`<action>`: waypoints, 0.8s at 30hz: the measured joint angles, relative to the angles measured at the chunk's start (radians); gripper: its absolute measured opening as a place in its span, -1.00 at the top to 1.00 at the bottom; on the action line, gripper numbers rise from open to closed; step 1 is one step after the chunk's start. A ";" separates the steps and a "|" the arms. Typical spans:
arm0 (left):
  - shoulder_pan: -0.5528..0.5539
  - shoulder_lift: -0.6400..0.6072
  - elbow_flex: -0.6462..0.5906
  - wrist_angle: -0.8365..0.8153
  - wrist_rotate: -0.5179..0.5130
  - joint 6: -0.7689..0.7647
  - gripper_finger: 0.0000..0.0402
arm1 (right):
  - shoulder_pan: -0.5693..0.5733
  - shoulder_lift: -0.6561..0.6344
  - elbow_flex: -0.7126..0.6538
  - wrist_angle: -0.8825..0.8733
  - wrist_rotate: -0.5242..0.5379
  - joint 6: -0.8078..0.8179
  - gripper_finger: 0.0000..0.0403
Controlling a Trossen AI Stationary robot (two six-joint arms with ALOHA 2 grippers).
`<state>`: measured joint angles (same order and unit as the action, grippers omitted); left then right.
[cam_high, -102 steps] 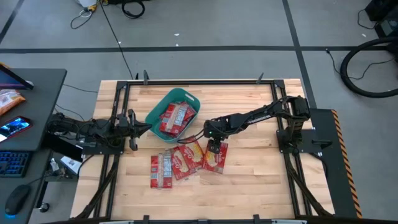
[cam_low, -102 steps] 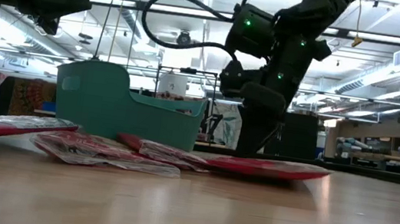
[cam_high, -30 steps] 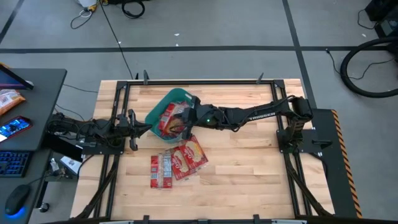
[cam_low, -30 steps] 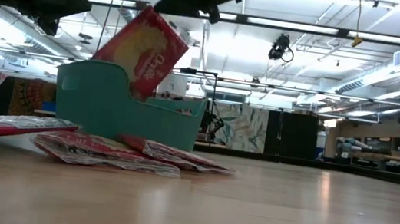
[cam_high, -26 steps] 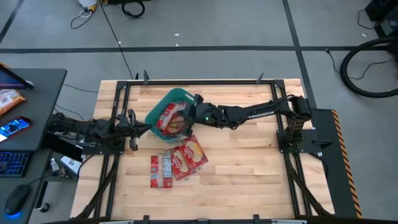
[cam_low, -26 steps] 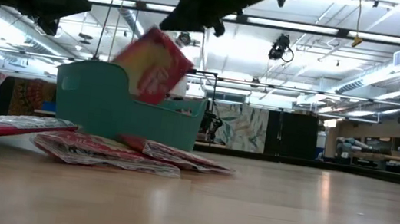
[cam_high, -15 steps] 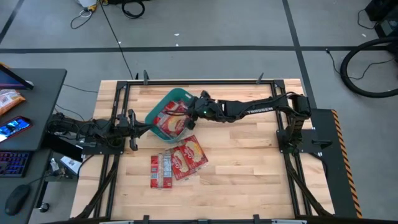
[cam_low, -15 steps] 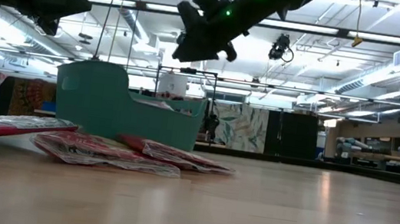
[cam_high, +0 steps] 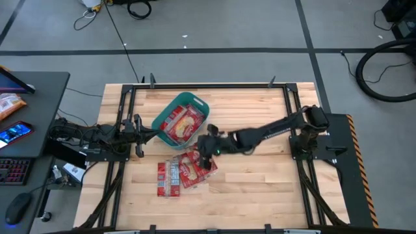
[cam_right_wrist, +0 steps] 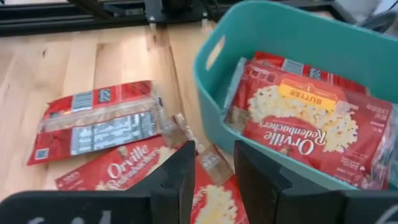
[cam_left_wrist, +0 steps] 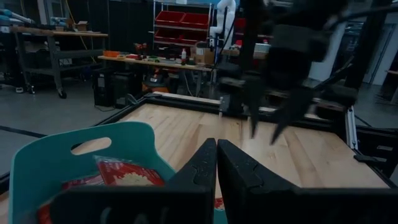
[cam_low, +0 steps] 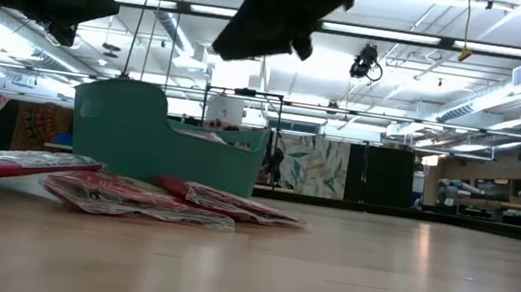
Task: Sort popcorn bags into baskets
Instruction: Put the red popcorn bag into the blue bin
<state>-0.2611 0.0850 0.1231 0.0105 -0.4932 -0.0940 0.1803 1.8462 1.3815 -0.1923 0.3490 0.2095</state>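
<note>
The teal basket (cam_high: pixel 195 103) (cam_right_wrist: pixel 214 87) (cam_low: pixel 130 139) stands on the far-left part of the table with a few red popcorn bags (cam_high: pixel 181 123) (cam_right_wrist: pixel 311 124) lying in it. Several more bags (cam_high: pixel 185 170) (cam_right_wrist: pixel 99 121) (cam_low: pixel 133 195) lie flat and overlapping on the wood, nearer than the basket. My right gripper (cam_high: pixel 204 149) (cam_right_wrist: pixel 213 149) hangs open above those bags, just beside the basket's near rim, and touches nothing. My left gripper (cam_high: pixel 153 134) (cam_left_wrist: pixel 216 146) waits shut beside the basket's left end.
A dark metal frame (cam_high: pixel 214 85) runs round the table. Bare wood (cam_high: pixel 273 182) stretches to the right of the loose bags and toward the near edge. A side desk (cam_high: pixel 26 130) to the left carries a phone, a keyboard and an orange snack packet (cam_high: pixel 10 104).
My right gripper held a bag above the basket and let it go; the bag dropped in and now lies flat on the others. The gripper then swung toward the table's near edge and now hangs over the loose bags.
</note>
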 joint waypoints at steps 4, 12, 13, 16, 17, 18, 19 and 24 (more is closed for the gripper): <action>0.000 0.000 0.000 0.001 0.000 0.007 0.91 | 0.083 0.032 0.009 0.001 0.114 0.046 0.43; 0.000 0.005 0.000 0.015 0.031 0.074 0.91 | 0.135 0.176 0.104 -0.063 0.135 0.052 0.43; 0.001 0.008 0.000 0.014 0.078 0.099 0.91 | 0.134 0.182 0.113 -0.079 0.139 0.052 0.43; 0.000 0.023 0.000 0.061 0.341 0.171 0.91 | 0.131 0.170 0.121 -0.137 0.180 0.053 0.43; -0.001 0.029 0.000 0.087 0.418 0.186 0.91 | 0.131 0.164 0.121 -0.162 0.209 0.053 0.43; -0.001 0.035 0.000 0.110 0.483 0.190 0.91 | 0.131 0.160 0.121 -0.190 0.244 0.052 0.43; -0.001 0.049 0.000 0.150 0.532 0.202 0.91 | 0.134 0.156 0.120 -0.225 0.278 0.049 0.43; -0.001 0.121 0.001 0.206 0.709 0.231 0.91 | 0.156 0.113 0.040 -0.304 0.369 0.036 0.43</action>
<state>-0.2626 0.2061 0.1242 0.2169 0.2157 0.1369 0.3358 1.9595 1.4214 -0.4968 0.7177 0.2450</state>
